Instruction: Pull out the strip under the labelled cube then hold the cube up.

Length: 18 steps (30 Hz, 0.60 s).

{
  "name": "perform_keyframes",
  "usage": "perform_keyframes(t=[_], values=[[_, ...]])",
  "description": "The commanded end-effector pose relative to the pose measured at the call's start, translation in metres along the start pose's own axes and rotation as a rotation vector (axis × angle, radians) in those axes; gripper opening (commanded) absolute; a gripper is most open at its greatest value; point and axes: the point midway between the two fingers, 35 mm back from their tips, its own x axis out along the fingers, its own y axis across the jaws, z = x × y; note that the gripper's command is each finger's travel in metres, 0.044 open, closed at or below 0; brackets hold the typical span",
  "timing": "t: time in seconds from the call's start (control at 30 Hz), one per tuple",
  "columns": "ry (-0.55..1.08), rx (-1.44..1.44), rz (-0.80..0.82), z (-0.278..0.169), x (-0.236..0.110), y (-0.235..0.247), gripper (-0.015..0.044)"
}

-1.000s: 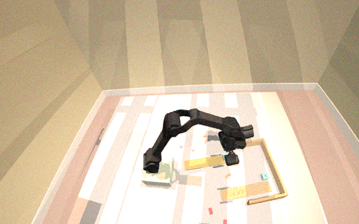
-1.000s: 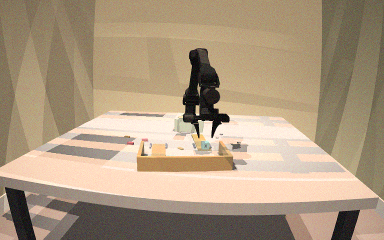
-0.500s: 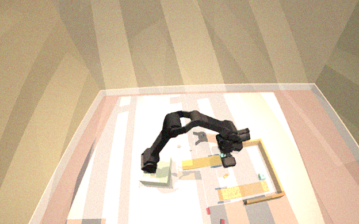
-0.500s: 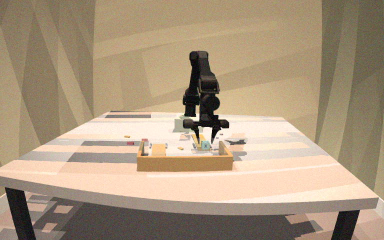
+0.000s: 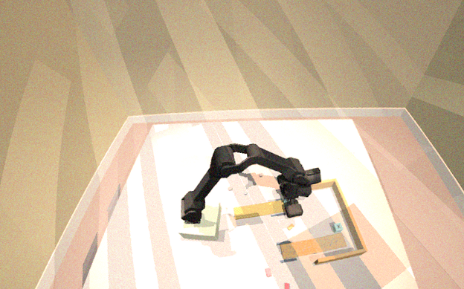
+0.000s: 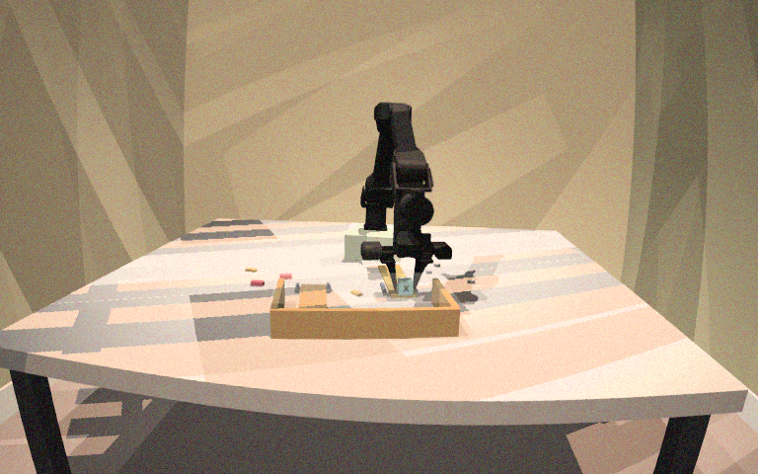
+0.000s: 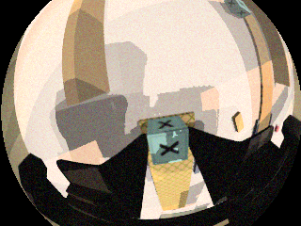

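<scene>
1. Table (image 6: 559, 385); patterned top makes edges hard to read.
2. Arm (image 5: 260, 157) bends over from its pale base block (image 5: 204, 225), wrist pointing straight down for a top grasp.
3. Orange fence (image 6: 363, 323) just beyond the gripper (image 6: 406, 273); it hides the second strip's near end from the exterior view.
4. Yellow strip (image 5: 257, 209) directly below the hand; second strip (image 5: 313, 246) well off, inside the fence.
5. Labelled cube (image 7: 166, 141) sits between the fingers, apparently on the yellow strip's end; so the strip looks not yet pulled.
6. Fingers partway together, astride the cube; contact unclear, so can't tell if clamped.
7. Second small cube (image 5: 337, 226) beyond the hand; marking too small to read surely.
</scene>
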Motion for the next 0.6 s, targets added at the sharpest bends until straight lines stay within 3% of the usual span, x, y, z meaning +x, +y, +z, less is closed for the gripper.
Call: perform_keyframes(t=[0.0, 0.17, 0.3, 0.57], values=[[-0.001, 0.0, 0.0, 0.0, 0.0, 0.0, 0.0132], [-0.001, 0.0, 0.0, 0.0, 0.0, 0.0, 0.0098], [-0.001, 0.0, 0.0, -0.002, -0.003, 0.0, 0.0], [0.003, -0.001, 0.0, -0.031, -0.025, -0.002, 0.0]])
